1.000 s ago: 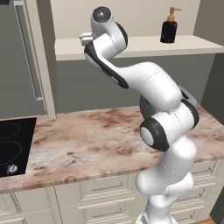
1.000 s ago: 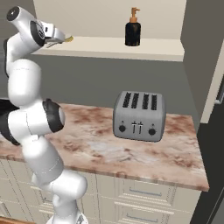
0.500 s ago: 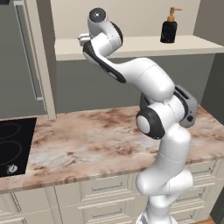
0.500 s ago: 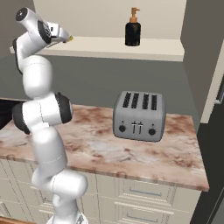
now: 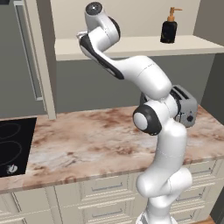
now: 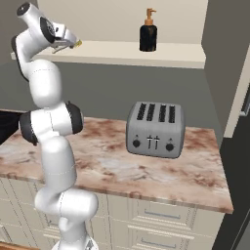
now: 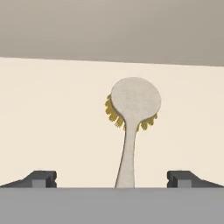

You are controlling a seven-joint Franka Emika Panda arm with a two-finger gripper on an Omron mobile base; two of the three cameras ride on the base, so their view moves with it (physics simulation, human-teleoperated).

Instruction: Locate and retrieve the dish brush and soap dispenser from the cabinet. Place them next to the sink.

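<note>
The dish brush [image 7: 133, 113] lies flat on the pale shelf of the cabinet [image 5: 131, 44], its round cream head with yellowish bristles pointing away from the hand. My gripper [image 7: 111, 177] is open, its two dark tips standing either side of the handle's near end without touching it. In the right base view the gripper [image 6: 68, 41] is at the shelf's left end with the brush tip [image 6: 77, 44] just past it. The soap dispenser [image 5: 168, 26] [image 6: 148, 31], black with a copper pump, stands upright further right on the shelf [image 6: 146, 53]. The sink is out of view.
A grey four-slot toaster [image 6: 155, 129] [image 5: 186, 105] sits on the marble counter [image 5: 87, 144] under the shelf. A black cooktop [image 5: 13, 144] lies at the counter's left end. A tall panel with a bar handle [image 5: 28, 52] rises on the left, and a dark wall [image 6: 229, 73] closes the right.
The arm has stretched upward and its elbow has risen, bringing the hand closer to the brush at the shelf's left end. The jaws stay open; brush and bottle have not moved.
</note>
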